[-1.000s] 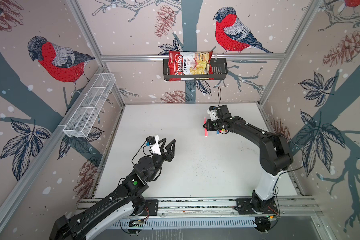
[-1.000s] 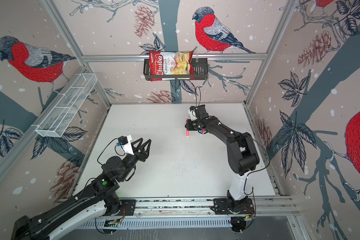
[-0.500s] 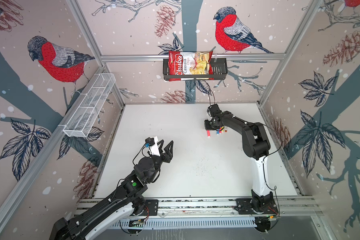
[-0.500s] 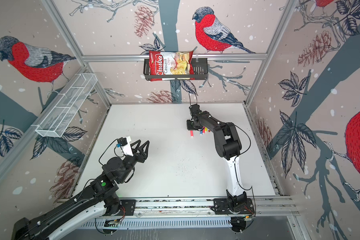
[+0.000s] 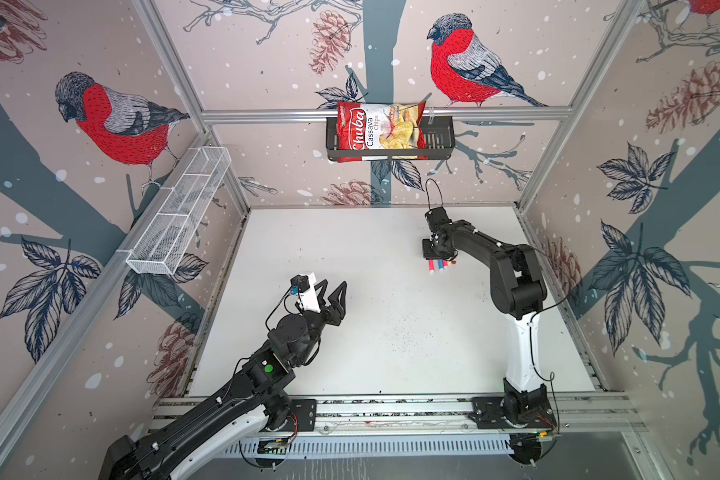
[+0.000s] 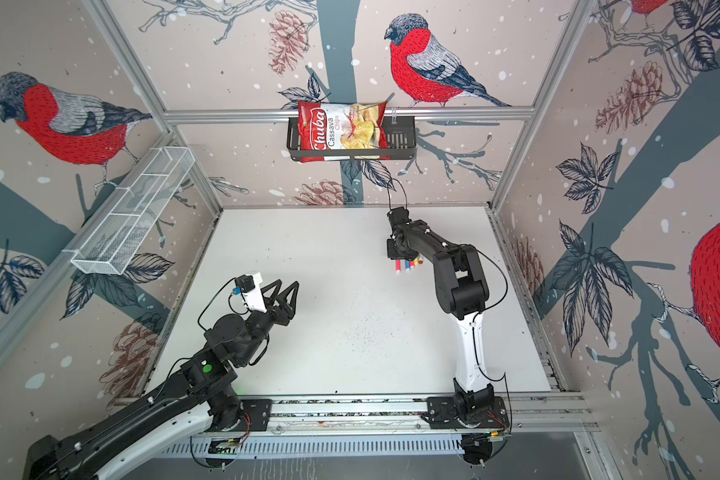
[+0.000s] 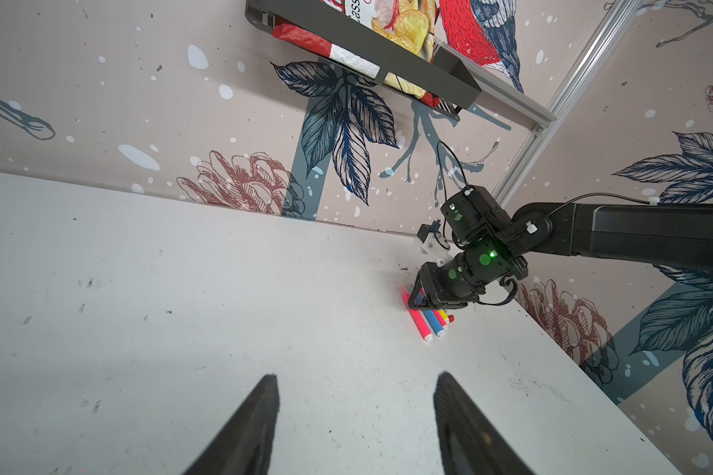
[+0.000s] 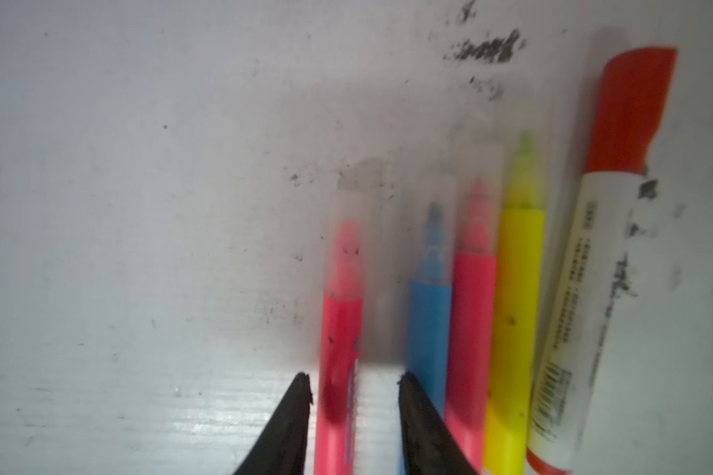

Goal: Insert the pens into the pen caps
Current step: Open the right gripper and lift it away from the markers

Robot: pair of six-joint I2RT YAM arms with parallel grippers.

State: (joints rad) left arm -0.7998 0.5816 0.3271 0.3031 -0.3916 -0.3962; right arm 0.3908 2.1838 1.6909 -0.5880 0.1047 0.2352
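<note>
Right hand [image 8: 353,378] dropped from raised carry to table [image 5: 391,332]; jaws now parted, straddling pink pen [image 8: 340,329], not pinching. Pink pen lies flat, just beside other four pens [image 5: 439,266]. Caps [image 8: 478,185] appear seated on all five, blur noted. Left hand [image 7: 357,376] spread, empty, well apart. I judge release step, task near done. Next: lift Right hand straight clear, no nudging row.

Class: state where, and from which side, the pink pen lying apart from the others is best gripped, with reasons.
Take the pink pen on its coloured barrel, clear of the cap, from straight above with jaws across it. It lies flat on the table, and the gap beside the blue pen leaves room there.
</note>
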